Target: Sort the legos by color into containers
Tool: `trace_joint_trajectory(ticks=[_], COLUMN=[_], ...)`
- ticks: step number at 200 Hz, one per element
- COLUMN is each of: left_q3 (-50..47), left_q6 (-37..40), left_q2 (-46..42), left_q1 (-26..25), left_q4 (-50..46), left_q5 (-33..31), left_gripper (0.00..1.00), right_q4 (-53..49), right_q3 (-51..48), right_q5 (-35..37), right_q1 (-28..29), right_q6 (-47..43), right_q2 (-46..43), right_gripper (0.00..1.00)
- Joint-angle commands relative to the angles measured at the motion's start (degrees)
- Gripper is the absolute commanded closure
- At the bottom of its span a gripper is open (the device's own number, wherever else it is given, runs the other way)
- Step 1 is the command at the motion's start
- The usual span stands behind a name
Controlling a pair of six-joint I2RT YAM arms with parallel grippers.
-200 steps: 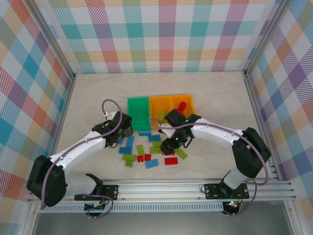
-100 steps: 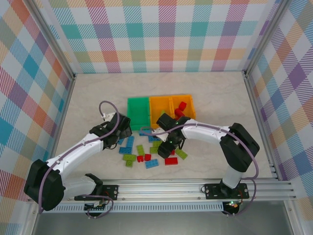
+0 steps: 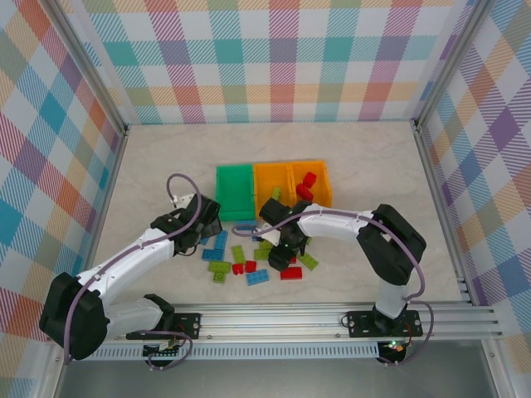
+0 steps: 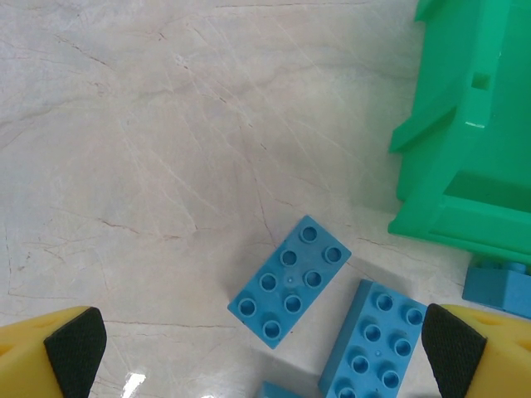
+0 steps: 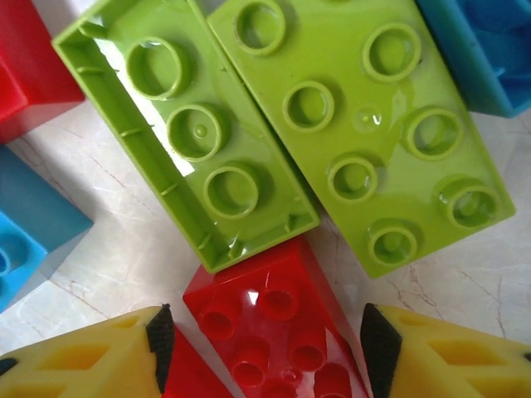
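Red gloss sits between the black pads (image 5: pixel 162 332) of my right claw (image 5: pixel 261 340): a small red studded plastic brick (image 5: pixel 274 332) lies on the pale marbled tabletop (image 5: pixel 465 290), one pad at each side, so close that I cannot tell whether they pinch it or merely straddle it. Hard against its far end crowd an overturned lime green plastic brick (image 5: pixel 187 141), hollow side up, and a studs-up lime green plastic brick (image 5: pixel 365 124), the two touching along their long edges. A second red brick (image 5: pixel 29 66) and two blue plastic bricks (image 5: pixel 33 232) (image 5: pixel 489 50) hem them in at the corners. From above, this claw (image 3: pixel 286 249) is down in the loose scatter of legos (image 3: pixel 241 264), just in front of the middle orange plastic bin (image 3: pixel 267 178), which holds a green piece; the right orange plastic bin (image 3: pixel 319 176) holds red ones. My left claw (image 4: pixel 264 348) is released, fingers spread wide, hanging over a blue eight-stud brick (image 4: pixel 290 278) and another blue brick (image 4: pixel 373 344) lying beside it. Just beyond stands the green plastic bin (image 4: pixel 473 124), with another blue block (image 4: pixel 498 286) tucked against its near wall.
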Motion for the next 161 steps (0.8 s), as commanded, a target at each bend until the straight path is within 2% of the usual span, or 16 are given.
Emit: trace_joint_trajectory(ticks=[1,78,113,135,161], left_q3=[-0.5,-0.5,-0.1,0.2,0.9], left_q6=[-1.1,-1.4,-1.7,-1.6,-0.6], left_q2=[-1.3,0.0,3.9,6.2,9.2], left_q1=[0.5,0.8,1.4,1.9,2.4], left_q4=[-1.6,-1.6,-3.4,-3.6,-3.0], left_q5=[-0.7,0.1,1.4,3.9,5.8], left_gripper=[0.00,0.00,0.00,0.00,0.00], right_q4=[-1.2,1.5,2.6,2.8,1.3], right_q3=[-0.2,-1.4,-1.1,0.0,2.9], right_q5=[1.4,0.6,-1.1,-2.9,-4.7], right_q1=[0.3,0.3,-1.3,-5.9,-10.9], right_q6=[-1.0,1.9,5.2,10.0,11.5], right_q2=[0.8,-5.0,-9.2,-11.8,-13.2], right_gripper=[0.42,0.74,0.75,0.75,0.75])
